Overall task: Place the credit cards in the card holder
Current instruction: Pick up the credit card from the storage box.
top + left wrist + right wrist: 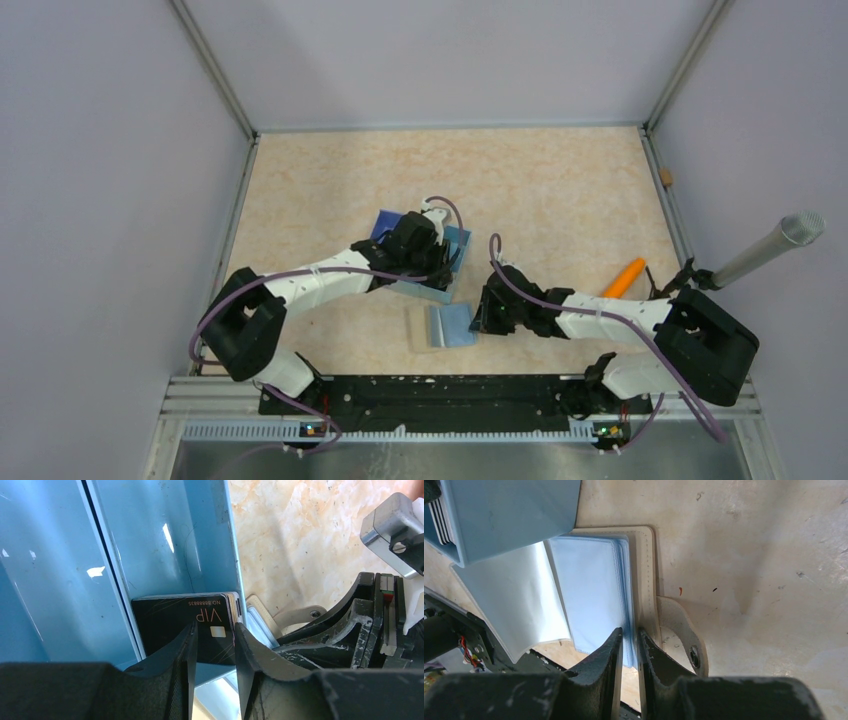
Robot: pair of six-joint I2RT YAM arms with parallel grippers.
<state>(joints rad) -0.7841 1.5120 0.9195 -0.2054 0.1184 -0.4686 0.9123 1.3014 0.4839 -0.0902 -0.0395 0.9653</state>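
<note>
The credit cards point(185, 617) sit as a stack tucked into a corner of an end compartment of the blue tray point(165, 540), against its outer wall. The top card is black and marked VIP. Whether the stack lies flat or leans on the wall I cannot tell. Kept squared up in that corner, the stack probably gives the fingers an edge to work against.

The left hand point(215, 630) is down inside that compartment. Its fingers are parted, the top card's face shows in the gap between them, and nothing is visibly clamped. It looks poised to take a card, not carrying one.

The card holder point(646, 580) lies opened on the bench point(749, 555), just near and right of the tray. Its beige cover is down, its pale blue sleeves point(589, 590) fan upward, and its snap tab point(681, 640) is splayed to the side. The right hand point(630, 635) is closed on the right edge of the sleeves. This grip seems meant to pin the holder and keep a pocket open for a card.

In the overhead view the left arm reaches far and rightward, its elbow bent and its wrist pitched down into the tray. The right arm stretches low and leftward across the bench, its wrist almost level with the holder. The two hands are close together but not touching.
</note>
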